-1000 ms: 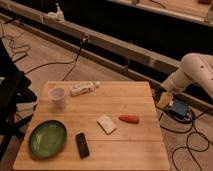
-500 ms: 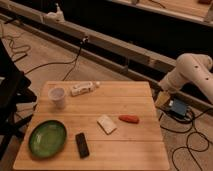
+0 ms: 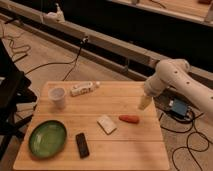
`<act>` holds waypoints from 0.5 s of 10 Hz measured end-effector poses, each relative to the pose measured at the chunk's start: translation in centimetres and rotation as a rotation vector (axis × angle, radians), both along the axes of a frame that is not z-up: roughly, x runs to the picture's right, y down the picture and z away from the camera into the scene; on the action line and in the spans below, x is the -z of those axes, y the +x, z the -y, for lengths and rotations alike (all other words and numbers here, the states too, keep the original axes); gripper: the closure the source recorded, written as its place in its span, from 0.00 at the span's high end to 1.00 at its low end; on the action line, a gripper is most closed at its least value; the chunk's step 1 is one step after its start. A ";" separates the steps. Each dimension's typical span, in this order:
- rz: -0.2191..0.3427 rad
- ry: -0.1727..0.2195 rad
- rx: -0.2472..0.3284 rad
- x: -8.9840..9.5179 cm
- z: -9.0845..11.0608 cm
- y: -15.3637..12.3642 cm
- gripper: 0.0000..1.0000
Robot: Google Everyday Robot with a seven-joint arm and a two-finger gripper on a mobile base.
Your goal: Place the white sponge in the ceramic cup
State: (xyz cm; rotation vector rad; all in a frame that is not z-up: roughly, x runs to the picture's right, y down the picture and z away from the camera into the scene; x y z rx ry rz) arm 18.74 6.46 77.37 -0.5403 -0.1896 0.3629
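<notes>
The white sponge (image 3: pixel 106 124) lies flat on the wooden table (image 3: pixel 125 150), a little right of its middle. The ceramic cup (image 3: pixel 58 96) stands upright near the table's back left corner. My white arm (image 3: pixel 172 77) reaches in from the right. Its gripper (image 3: pixel 145 103) hangs point-down over the table's right side, above and to the right of the sponge and far from the cup. The gripper is open and holds nothing.
A small orange-red object (image 3: pixel 129 119) lies just right of the sponge, below the gripper. A white bottle-like object (image 3: pixel 84 88) lies by the cup. A green plate (image 3: pixel 47 138) and a black slab (image 3: pixel 82 145) sit at the front left. Cables and a blue box (image 3: pixel 178 107) are on the floor.
The arm has swung left from beyond the table's right edge, and the gripper now hangs over the tabletop. Nothing on the table has moved.
</notes>
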 end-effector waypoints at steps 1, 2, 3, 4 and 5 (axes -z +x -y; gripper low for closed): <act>0.018 -0.005 0.019 0.2 -1.5 -2.7 0.80; 0.045 -0.010 0.046 0.7 -3.1 -5.3 0.80; 0.059 -0.013 0.061 1.0 -4.0 -6.6 0.80; 0.068 -0.014 0.070 1.2 -4.5 -7.4 0.80; 0.069 -0.014 0.071 1.3 -4.6 -7.5 0.80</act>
